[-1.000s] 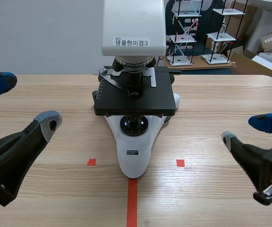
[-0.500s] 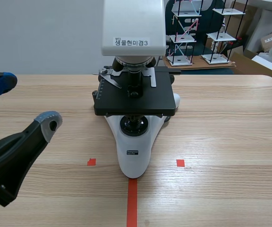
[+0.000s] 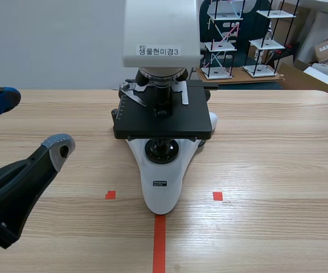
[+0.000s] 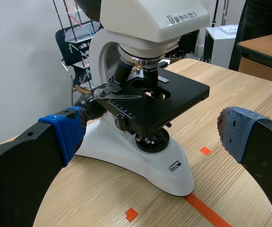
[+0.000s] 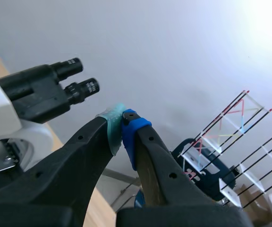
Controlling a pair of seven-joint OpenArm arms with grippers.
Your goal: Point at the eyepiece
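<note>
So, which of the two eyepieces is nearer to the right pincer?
The eyepiece just ahead of the shut right pincer; the other eyepiece sits beyond it.

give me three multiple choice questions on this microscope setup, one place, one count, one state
1. The left tool is: A open; B shut on nothing; C shut on something.
2. Eyepieces in view: A one; B two; C three.
3. The right tool is: A close to the eyepieces; B touching the left tool; C far below the eyepieces.
Answers: 1 A, its fingers stand wide apart. 2 B, two black tubes show side by side. 3 A, its shut tips sit just short of them.
</note>
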